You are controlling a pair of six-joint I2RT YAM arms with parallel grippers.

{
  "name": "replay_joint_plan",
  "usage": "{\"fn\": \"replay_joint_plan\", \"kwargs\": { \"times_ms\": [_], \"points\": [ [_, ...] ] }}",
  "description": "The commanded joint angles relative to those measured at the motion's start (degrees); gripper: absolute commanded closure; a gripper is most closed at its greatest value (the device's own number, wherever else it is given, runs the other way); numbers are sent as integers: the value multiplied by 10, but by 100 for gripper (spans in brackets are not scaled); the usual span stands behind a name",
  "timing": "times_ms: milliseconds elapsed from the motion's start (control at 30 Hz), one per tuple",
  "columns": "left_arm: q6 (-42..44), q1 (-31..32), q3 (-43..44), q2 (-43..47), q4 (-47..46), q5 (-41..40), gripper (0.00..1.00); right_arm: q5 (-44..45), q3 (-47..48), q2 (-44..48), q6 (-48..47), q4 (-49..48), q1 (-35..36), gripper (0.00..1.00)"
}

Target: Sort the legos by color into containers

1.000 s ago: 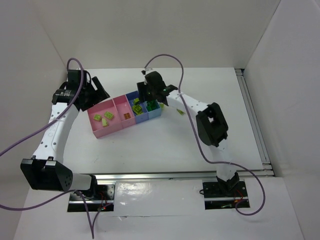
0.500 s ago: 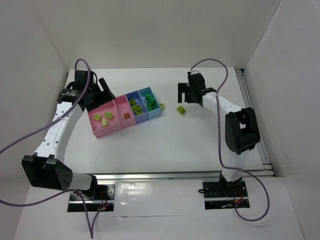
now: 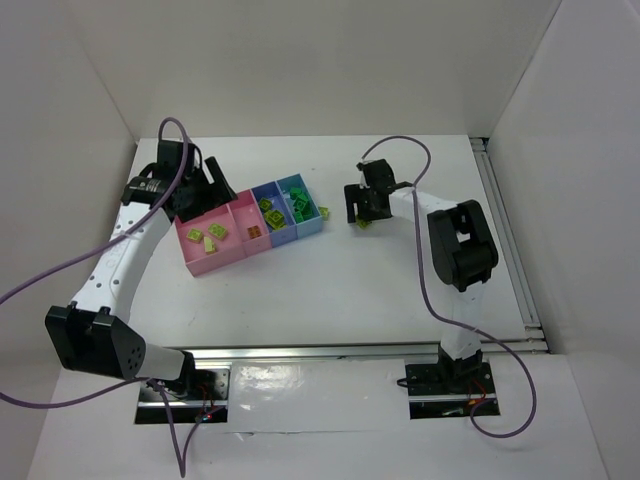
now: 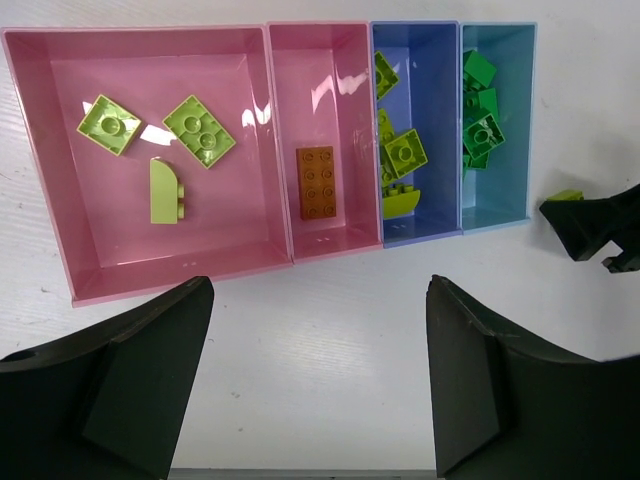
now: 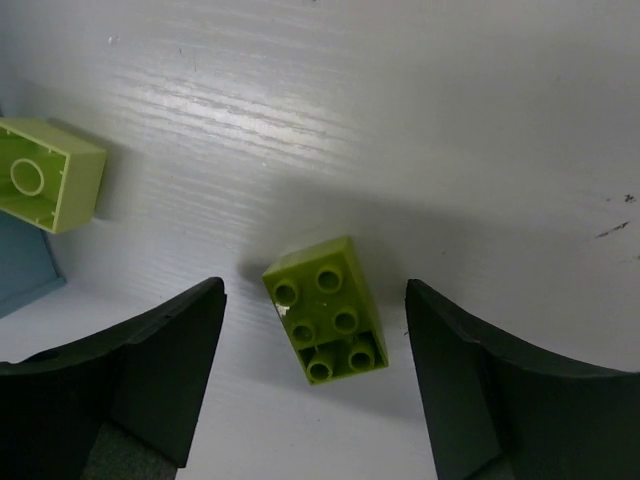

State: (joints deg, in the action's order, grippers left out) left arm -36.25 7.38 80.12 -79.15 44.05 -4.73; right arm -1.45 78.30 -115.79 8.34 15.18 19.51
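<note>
The containers [image 4: 275, 110] form one row: a large pink bin [image 3: 192, 255], a small pink one, a darker blue one [image 4: 440, 150] and a light blue one [image 4: 515, 130]. Three yellow-green legos [image 4: 200, 130] lie in the large pink bin. One brown brick [image 4: 317, 182] is in the small pink bin, yellow-green bricks in the blue, dark green bricks [image 4: 480, 130] in the light blue. My right gripper [image 5: 314, 345] is open, low over a loose yellow-green lego [image 5: 325, 310] lying between its fingers. My left gripper [image 4: 318, 380] is open and holds nothing, above the bins' left edge [image 3: 205, 188].
A second yellow-green brick [image 5: 45, 175] lies on the white table just beside the light blue bin's corner [image 5: 20, 270]. White walls close in the table at the back and sides; a metal rail [image 3: 505, 240] runs along the right edge.
My right gripper left the light blue bin, swung right and came back down over the loose yellow-green lego, jaws open. The left arm crept slightly toward the bins.
</note>
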Motion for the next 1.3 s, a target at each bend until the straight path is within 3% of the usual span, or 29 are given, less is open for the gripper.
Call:
{"fn": "replay_joint_plan", "kwargs": {
  "times_ms": [0,67,200,300,600,800,1067,1167,1267],
  "points": [
    [-1,5,10,1,-15,-5,11,-4,28,-14,4,-9,2,22],
    [-1,5,10,-4,-15,-5,11,-4,28,-14,4,-9,2,32],
    [-7,5,16,-9,-15,-5,11,9,23,17,9,-9,12,68],
    [-7,5,16,-9,-15,1,11,1,31,45,33,-2,12,74],
    [-12,5,23,-20,-15,1,11,-41,101,93,84,-36,76,74],
    [-33,-11,22,-19,-20,-13,11,-41,215,1,92,-34,151,70],
    [-21,-44,-1,-2,-20,-8,10,-49,388,-124,82,11,189,63],
    [-15,-56,-1,-2,-26,-3,10,-54,438,-155,70,53,194,31],
    [-9,-62,-7,-2,-26,-3,10,-23,418,-131,63,51,194,15]
  ]
}}
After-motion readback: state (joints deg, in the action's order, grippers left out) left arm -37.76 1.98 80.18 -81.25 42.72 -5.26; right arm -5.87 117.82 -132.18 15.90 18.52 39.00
